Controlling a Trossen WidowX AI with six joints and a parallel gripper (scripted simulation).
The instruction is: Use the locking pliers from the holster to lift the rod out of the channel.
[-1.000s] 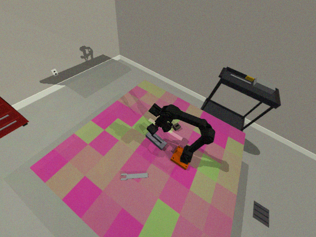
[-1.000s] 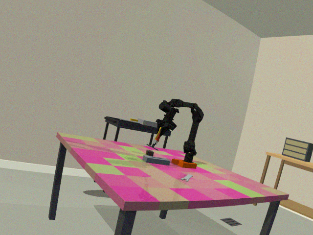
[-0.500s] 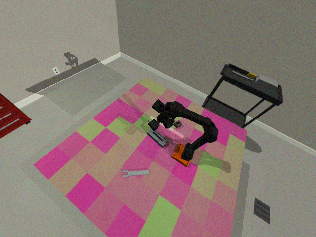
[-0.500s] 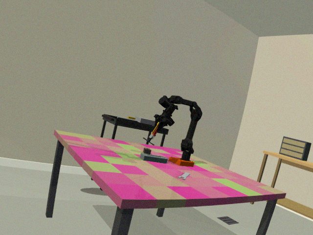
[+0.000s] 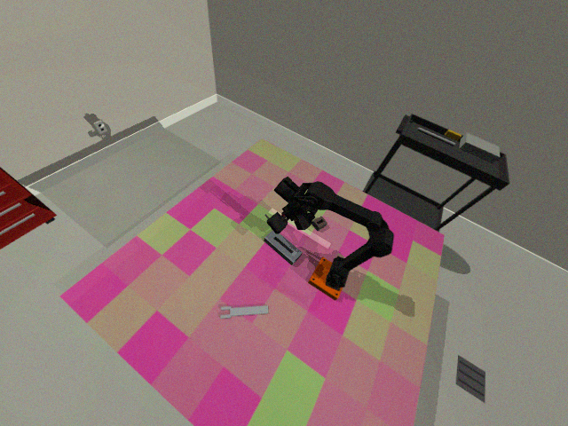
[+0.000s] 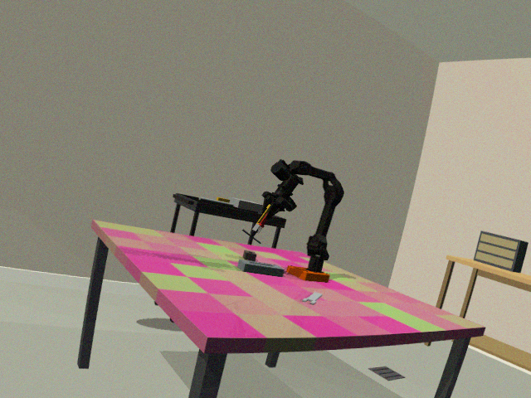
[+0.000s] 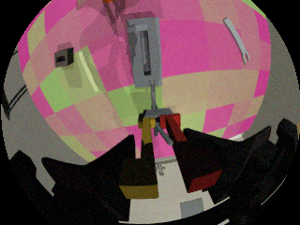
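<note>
Two plain walls, one dark grey [image 5: 390,82] and one paler [image 5: 105,55], meet above the grey floor [image 5: 27,366] [image 6: 38,317] — a light skirting [image 5: 190,111] runs along their foot. A black cart [image 5: 452,159] [image 6: 229,214] stands beyond the patchwork desk [image 5: 220,330] [image 6: 257,327], a red cabinet [image 5: 20,213] off to one side. Drawers [image 6: 497,249] sit on a wooden bench [image 6: 489,270], and broad shadows cross the floor

I see 1 orange base plate [image 5: 317,280] [image 6: 294,273], 1 pink, green and tan checked table [image 5: 160,339] [image 6: 274,302] [image 7: 187,44], and pliers [image 6: 264,219] [image 7: 148,128] with 1 yellow and 1 red handle.
</note>
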